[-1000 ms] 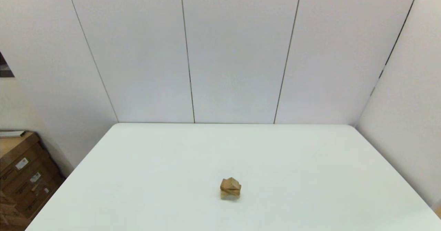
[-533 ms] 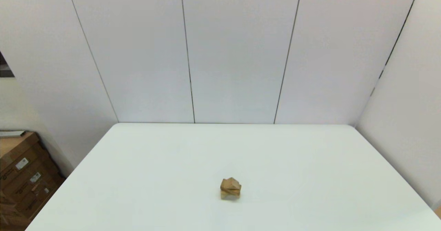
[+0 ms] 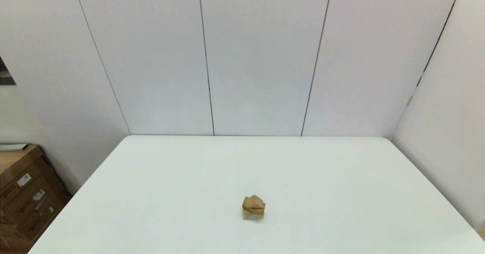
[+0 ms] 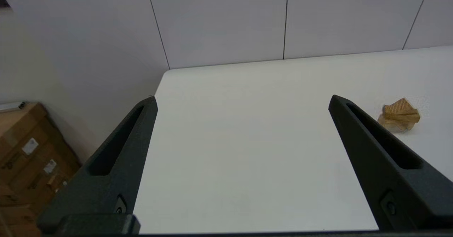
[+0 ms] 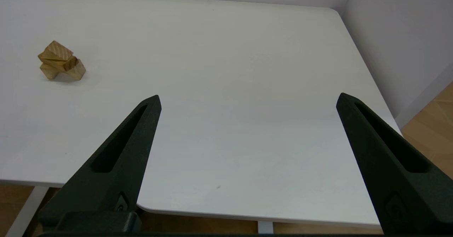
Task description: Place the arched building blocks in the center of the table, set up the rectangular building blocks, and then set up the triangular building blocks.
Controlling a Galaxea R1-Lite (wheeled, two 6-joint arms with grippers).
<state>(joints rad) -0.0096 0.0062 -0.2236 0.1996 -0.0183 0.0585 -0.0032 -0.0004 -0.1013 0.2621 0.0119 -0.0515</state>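
So the whole stack is up mid-desk (image 3: 341, 178): arched block (image 3: 253, 214) on the bottom, rectangular bar (image 3: 254, 207) across it, triangular wedge (image 3: 254, 200) on top, looks done to me. My left claw (image 4: 242, 100) and right claw (image 5: 247, 99) both hang wide open and empty, well apart from the stack so nothing bumps it.

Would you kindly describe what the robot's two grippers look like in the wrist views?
Both look alike: the left gripper and the right gripper each have two long, matte black fingers tapering to pointed tips, with a long recessed slot along each and a small round fastener near the base. No cables or markings show.
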